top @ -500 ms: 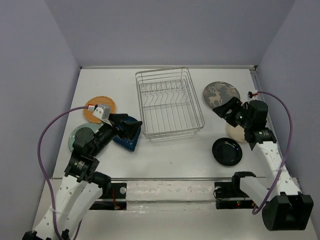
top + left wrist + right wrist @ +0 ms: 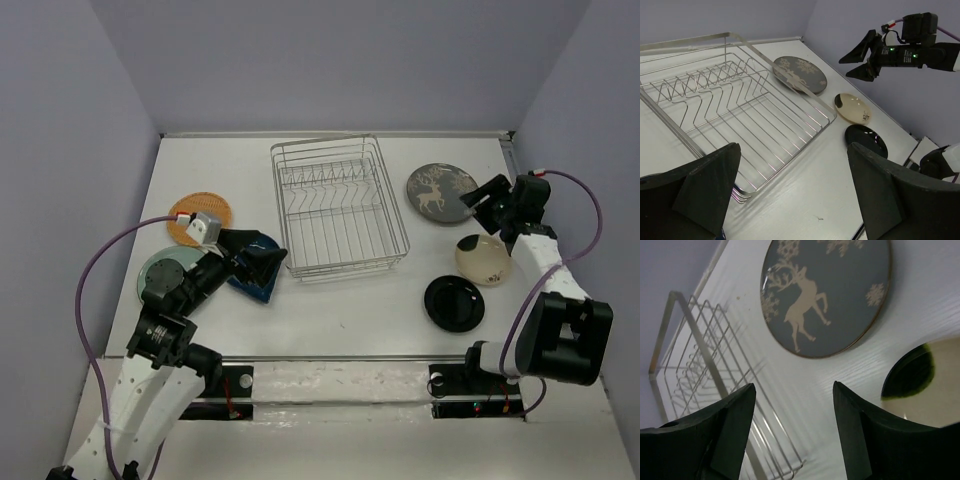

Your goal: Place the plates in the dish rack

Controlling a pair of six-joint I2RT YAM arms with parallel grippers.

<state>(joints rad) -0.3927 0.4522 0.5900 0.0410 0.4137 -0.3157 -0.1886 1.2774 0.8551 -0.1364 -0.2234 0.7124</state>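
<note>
Silver wire dish rack (image 2: 345, 268), tines upright.
Left pincer (image 2: 265, 258) released at its near-left corner; right pincer (image 2: 482, 203) closing right of it, by round grey deer plate (image 2: 438, 190).

A white table (image 2: 340, 315) fills the middle of the top view, its surface smooth and matt. Three plain walls of pale lavender close it in. The back wall (image 2: 340, 60) rises from the table's far edge, where a thin grey seam marks the joint. The left wall (image 2: 60, 150) and the right wall (image 2: 590, 110) stand along the table's two sides and slant outward toward the table's near edge. A narrow metal strip (image 2: 340, 357) runs across the table near that edge. The light is even and soft, casting only faint shadows on the table. A slight sheen shows on the table in the wrist views.
</note>
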